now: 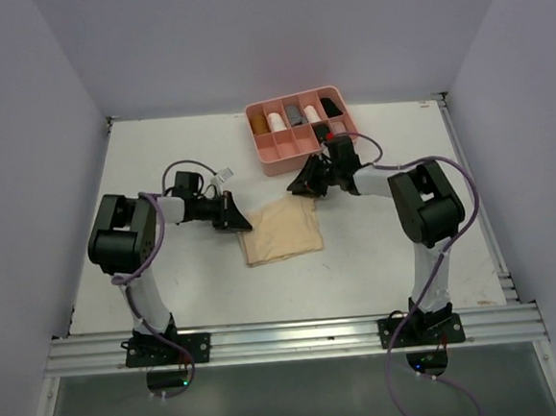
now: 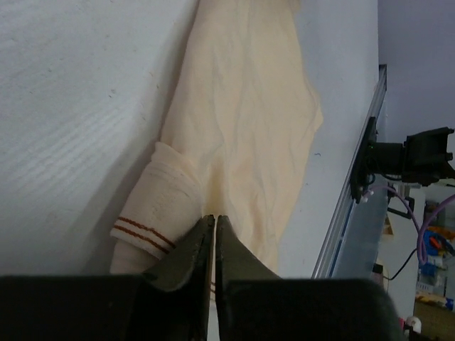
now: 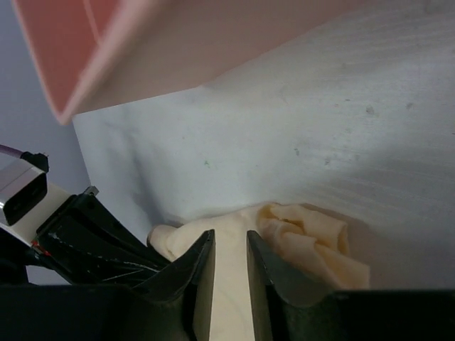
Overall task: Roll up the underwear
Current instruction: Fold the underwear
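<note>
1. Nearest the overhead camera runs the metal rail (image 1: pixel 288 340) carrying both arm bases, on the near side of the tan underwear (image 1: pixel 282 230).
2. That tan underwear (image 2: pixel 249 114) lies mid-surface (image 1: pixel 160 179), folded flat into a rough rectangle. It is the landmark for everything below.
3. At its left edge sits the left end effector (image 1: pixel 232 214). In the wrist view its jaws (image 2: pixel 215 234) are pressed together with the tips down on the cloth. Whether a thin fold is caught between them, I cannot tell.
4. Just left of those tips, the waistband (image 2: pixel 160 213), marked by two rust stripes, is turned over on itself.
5. At the underwear's far right corner sits the right end effector (image 1: pixel 316 178). Its jaws (image 3: pixel 229 245) stand narrowly apart, with cloth (image 3: pixel 306 241) showing in the gap and a crumpled bunch just beside one finger. It looks more like hovering than gripping.
6. Beyond the underwear's far edge stands the pink tray (image 1: pixel 284 165), holding small rolled bundles too small to identify.
7. Judgement: this is the start of the rolling step, as only one end is curled over and no roll is formed yet.
8. The next move likely calls for taking hold of one short edge and turning it over along the cloth's length. The other end effector would need to pin or smooth the crumpled corner so the roll stays even.
</note>
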You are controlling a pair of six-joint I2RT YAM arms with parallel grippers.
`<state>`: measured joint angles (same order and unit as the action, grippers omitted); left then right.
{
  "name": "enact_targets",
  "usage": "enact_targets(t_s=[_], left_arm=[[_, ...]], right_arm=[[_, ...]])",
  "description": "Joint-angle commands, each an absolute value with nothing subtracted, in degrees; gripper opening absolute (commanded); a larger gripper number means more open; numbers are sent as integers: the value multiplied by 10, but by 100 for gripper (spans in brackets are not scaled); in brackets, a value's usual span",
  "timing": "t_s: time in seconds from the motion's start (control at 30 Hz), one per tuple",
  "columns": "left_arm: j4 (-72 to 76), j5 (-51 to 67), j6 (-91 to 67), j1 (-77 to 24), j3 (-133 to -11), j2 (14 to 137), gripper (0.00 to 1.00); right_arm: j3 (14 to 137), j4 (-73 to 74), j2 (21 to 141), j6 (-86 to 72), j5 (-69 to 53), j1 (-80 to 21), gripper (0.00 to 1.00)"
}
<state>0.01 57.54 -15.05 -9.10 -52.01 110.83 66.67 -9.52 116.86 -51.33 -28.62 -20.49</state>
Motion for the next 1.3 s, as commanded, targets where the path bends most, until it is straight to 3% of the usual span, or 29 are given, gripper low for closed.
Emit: enact_targets(t_s=[0.0,0.07,0.13,0.2,0.27,0.5,0.83,0.93,1.07,1.27], left_arm=[[-72,624,-63,-86,-564,1024,12],[-116,630,-33,-86,-579,999,17],[-135,635,-28,-86,-588,975,31],[-124,625,-43,-92,-576,962,35],[-106,621,-67,-98,-563,960,37],[31,578,-156,-123,-502,1019,35],[-54,513,-98,-84,-493,1121,27],[-89,553,-48,-69,-503,1100,29],[-169,639,41,-75,-532,994,38],[-244,646,108,-151,-518,927,39]], right_arm=[[720,-55,1078,-500,-319,-203,32],[723,-31,1041,-491,-332,-207,37],[716,-2,1021,-485,-353,-211,44],[688,13,1013,-483,-366,-221,51],[645,5,1010,-485,-370,-230,51],[516,-166,1054,-567,-389,-247,50],[507,-90,1109,-480,-358,-245,47],[508,-76,1067,-471,-359,-246,46],[536,-25,988,-459,-368,-255,47],[537,-8,962,-478,-387,-301,45]])
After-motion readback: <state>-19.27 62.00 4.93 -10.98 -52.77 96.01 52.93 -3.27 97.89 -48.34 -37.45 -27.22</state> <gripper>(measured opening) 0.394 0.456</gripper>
